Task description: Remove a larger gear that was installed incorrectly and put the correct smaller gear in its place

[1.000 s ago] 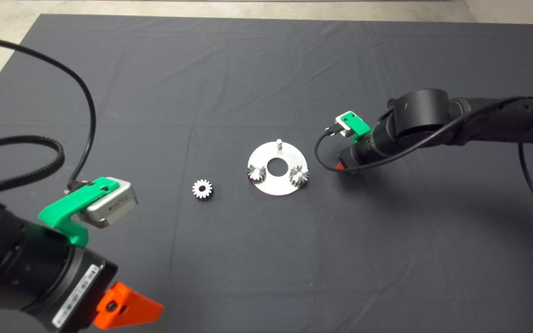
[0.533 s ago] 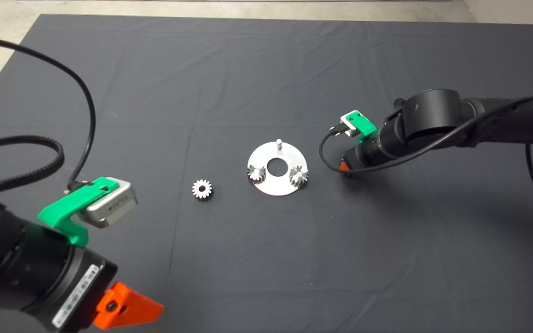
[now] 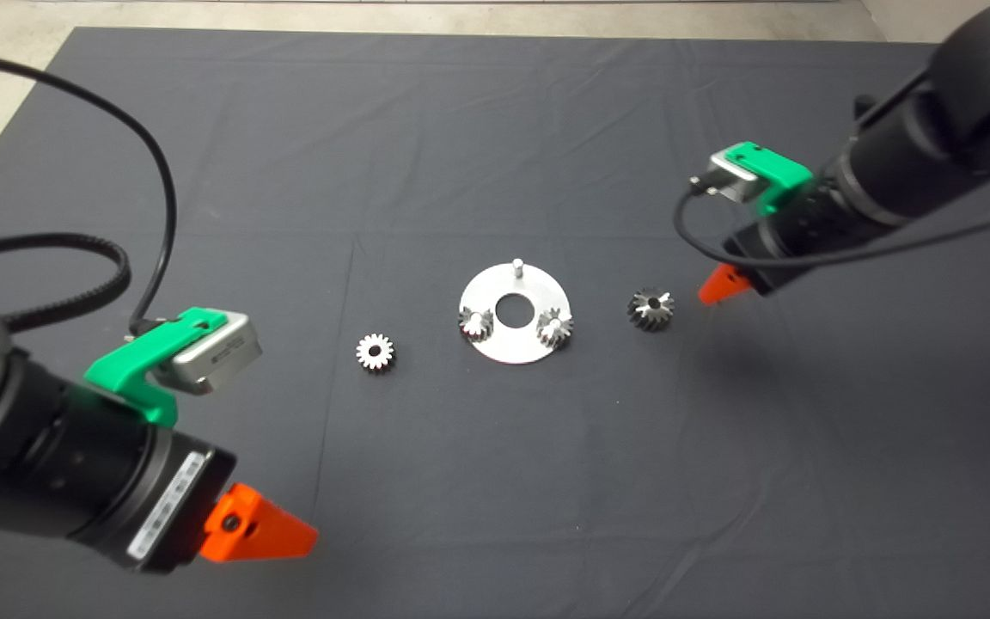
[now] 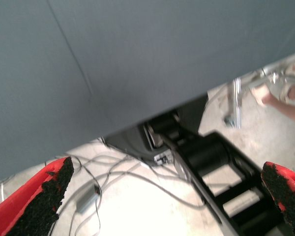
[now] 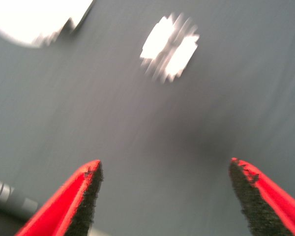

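The larger gear point(image 3: 651, 309), dark-flanked with flared teeth, lies on the mat just right of the round silver plate point(image 3: 516, 344). It shows as a blurred bright shape point(image 5: 169, 46) in the right wrist view. My right gripper point(image 3: 721, 284) hovers to the right of this gear and apart from it, open and empty point(image 5: 164, 166). The smaller gear point(image 3: 375, 352), bright with fine teeth, rests on the mat left of the plate. The plate carries two small gears on pegs point(image 3: 476, 322) point(image 3: 554, 327) and one bare peg point(image 3: 516, 265). My left gripper point(image 3: 259, 533) waits at the lower left, open point(image 4: 168, 167).
The dark mat point(image 3: 495, 481) covers the table, with pale floor beyond its far and left edges. The left wrist view shows the mat's edge, loose cables point(image 4: 113, 172) and a black frame point(image 4: 211, 162) on the floor.
My right gripper has risen and drawn back to the right, uncovering the larger gear left on the mat beside the plate. The left arm shifted slightly.
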`<action>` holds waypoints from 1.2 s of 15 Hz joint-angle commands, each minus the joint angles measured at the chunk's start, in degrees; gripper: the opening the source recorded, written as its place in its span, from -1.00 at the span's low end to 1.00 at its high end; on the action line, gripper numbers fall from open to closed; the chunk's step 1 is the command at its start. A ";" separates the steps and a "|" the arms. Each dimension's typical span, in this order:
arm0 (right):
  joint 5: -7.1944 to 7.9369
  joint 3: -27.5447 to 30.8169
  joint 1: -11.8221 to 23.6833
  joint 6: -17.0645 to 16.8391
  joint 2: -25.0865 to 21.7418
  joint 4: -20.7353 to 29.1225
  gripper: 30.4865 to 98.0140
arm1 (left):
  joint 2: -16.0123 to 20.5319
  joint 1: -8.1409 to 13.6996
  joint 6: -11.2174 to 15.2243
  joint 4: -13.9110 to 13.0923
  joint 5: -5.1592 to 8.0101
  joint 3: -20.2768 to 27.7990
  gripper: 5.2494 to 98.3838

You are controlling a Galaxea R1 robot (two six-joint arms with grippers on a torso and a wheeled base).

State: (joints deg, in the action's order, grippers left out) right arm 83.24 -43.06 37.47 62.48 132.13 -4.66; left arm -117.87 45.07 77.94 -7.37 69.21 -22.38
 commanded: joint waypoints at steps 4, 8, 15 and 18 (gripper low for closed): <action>0.17 18.91 8.50 6.78 -10.52 12.40 0.29 | -7.86 -4.21 11.36 15.39 12.53 -1.68 0.99; 0.08 19.17 8.85 7.97 -11.38 13.45 0.52 | -14.32 -11.71 13.70 22.01 12.62 -3.96 0.99; 0.08 20.00 10.69 10.12 -11.58 13.36 0.78 | -24.25 -17.96 15.23 33.31 12.62 -10.43 0.99; 0.08 20.05 10.69 10.03 -11.37 13.28 0.92 | -25.70 -20.85 14.46 39.82 12.80 -14.88 0.99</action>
State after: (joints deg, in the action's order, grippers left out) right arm 83.38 -23.26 47.15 72.11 120.61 7.07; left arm -142.40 26.20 92.75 26.19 81.47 -33.22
